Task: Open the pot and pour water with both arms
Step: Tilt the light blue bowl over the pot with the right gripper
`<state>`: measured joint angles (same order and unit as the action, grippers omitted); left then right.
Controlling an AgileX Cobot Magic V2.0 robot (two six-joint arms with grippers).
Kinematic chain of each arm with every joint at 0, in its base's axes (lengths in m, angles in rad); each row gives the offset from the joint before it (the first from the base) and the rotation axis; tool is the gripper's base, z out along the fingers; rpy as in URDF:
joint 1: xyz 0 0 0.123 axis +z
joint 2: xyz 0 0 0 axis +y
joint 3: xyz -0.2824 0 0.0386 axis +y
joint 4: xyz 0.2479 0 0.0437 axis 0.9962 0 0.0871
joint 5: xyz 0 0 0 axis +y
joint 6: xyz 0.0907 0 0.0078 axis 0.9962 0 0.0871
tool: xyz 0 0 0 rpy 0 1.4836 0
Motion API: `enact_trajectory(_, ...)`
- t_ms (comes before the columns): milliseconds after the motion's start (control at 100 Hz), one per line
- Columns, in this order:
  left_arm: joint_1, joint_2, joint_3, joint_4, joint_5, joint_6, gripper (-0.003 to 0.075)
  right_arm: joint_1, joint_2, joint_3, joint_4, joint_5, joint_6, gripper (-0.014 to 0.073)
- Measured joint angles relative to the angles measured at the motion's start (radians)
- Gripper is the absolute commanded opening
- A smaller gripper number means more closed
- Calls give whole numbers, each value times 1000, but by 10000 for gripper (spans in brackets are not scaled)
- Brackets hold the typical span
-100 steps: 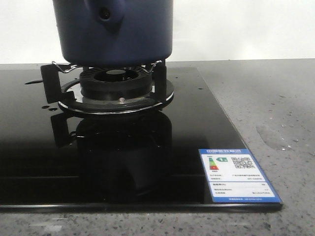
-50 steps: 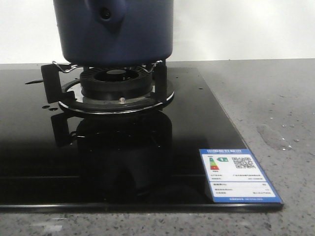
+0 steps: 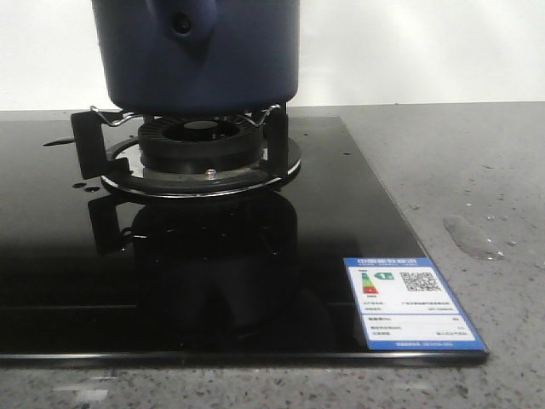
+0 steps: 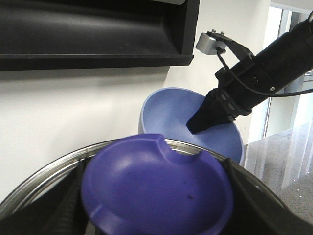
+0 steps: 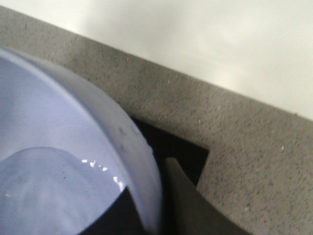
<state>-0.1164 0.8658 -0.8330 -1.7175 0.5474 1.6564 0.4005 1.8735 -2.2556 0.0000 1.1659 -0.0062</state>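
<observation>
The dark navy pot (image 3: 200,51) stands on the gas burner (image 3: 200,145), its handle stub (image 3: 181,24) facing me; its top is cut off in the front view. My left gripper (image 4: 156,205) is shut on the purple-blue knob (image 4: 156,188) of a steel-rimmed lid (image 4: 39,178). My right gripper (image 4: 210,115) holds a light blue bowl (image 4: 171,112) by its rim, one finger inside. In the right wrist view that gripper (image 5: 151,215) grips the bowl's wall (image 5: 73,127), with water (image 5: 44,191) inside. No gripper shows in the front view.
The black glass cooktop (image 3: 324,221) carries an energy label (image 3: 411,302) at its front right corner. Speckled grey counter (image 3: 477,170) lies to the right, with a wet patch (image 3: 467,232). A black range hood (image 4: 98,29) hangs on the white wall.
</observation>
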Motion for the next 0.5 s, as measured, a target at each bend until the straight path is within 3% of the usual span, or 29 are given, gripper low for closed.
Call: enact_trajectory(500,0,0,0,0,-34,0,295,123,6,0,-345,-116,80,-41)
